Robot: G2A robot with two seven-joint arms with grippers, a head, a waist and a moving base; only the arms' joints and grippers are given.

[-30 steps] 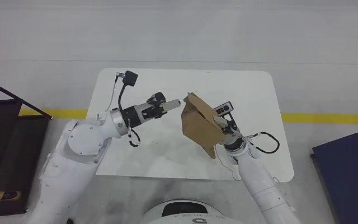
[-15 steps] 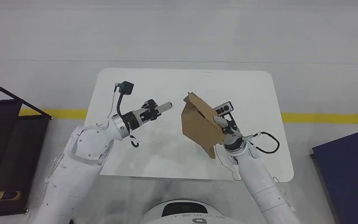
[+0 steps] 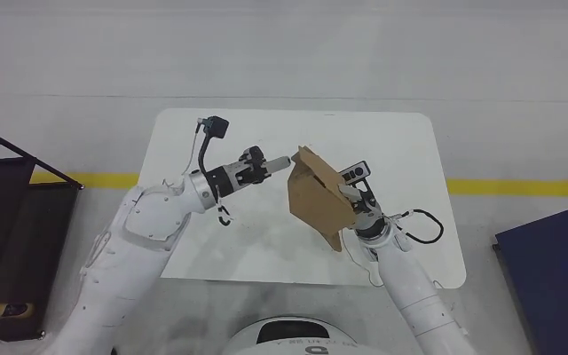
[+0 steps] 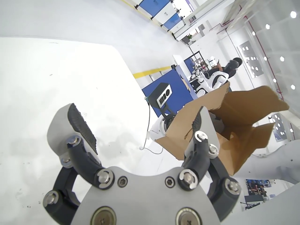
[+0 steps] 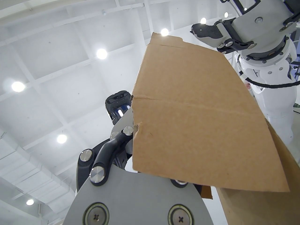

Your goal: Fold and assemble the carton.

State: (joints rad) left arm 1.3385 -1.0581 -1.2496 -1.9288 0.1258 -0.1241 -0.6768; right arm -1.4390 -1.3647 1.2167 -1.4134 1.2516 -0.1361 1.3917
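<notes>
- Top view: the carton (image 3: 318,197) sits tilted over the right half of the white table (image 3: 399,142), seemingly raised off it. The right gripper (image 3: 358,206) is at the carton's right-hand edge. I judge it clamped on the cardboard, since nothing else carries the carton. The left gripper (image 3: 280,163) lies just beside the carton's far upper corner; whether it touches I cannot tell
- Left wrist view: the left gripper's fingers (image 4: 77,127) stand wide apart with nothing between them. One of them overlaps the carton's near edge in this view, but contact cannot be made out. The carton shows as an opened brown shell whose flaps stick out at loose, uneven angles, none tucked or closed
- Right wrist view: a flat panel with a crease across it covers most of the right gripper. One finger (image 5: 120,129) shows beside the panel's ragged edge and the other is hidden behind the cardboard, which fits a grip on that panel. The left gripper waits beyond the panel's far corner, spread
- Progress, as a judgement: the carton has been picked up and partly opened, and that is about all that is done. Squaring the body, folding the flaps in and closing them are all left, so the task looks well short of halfway
</notes>
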